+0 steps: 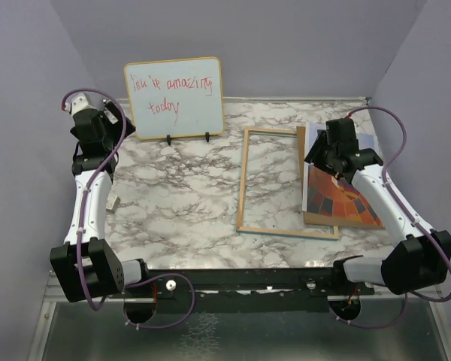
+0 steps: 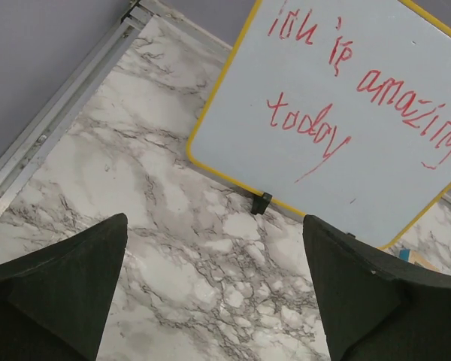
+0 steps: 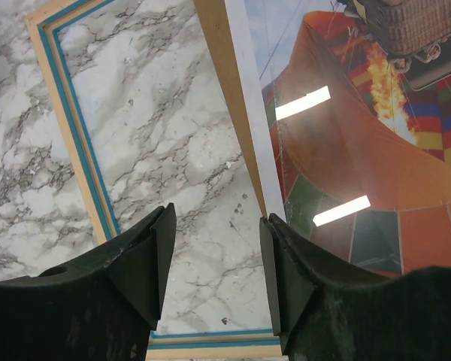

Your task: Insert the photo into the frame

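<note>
A message in red marker runs in two lines across a white, yellow-edged whiteboard [image 1: 174, 98], which stands propped on small black feet at the back of a marble-patterned table [image 1: 180, 203]. The upper line ends in the word "amazing". The scrawled letters before it look like "you're", though the opening strokes are loose and hard to make out. The lower line sits at the left beneath it and reads "today", with its last letter trailing into a long downward tail. From the left wrist camera the board appears tilted, the writing slants with it, and the same words show larger and clearer.
</note>
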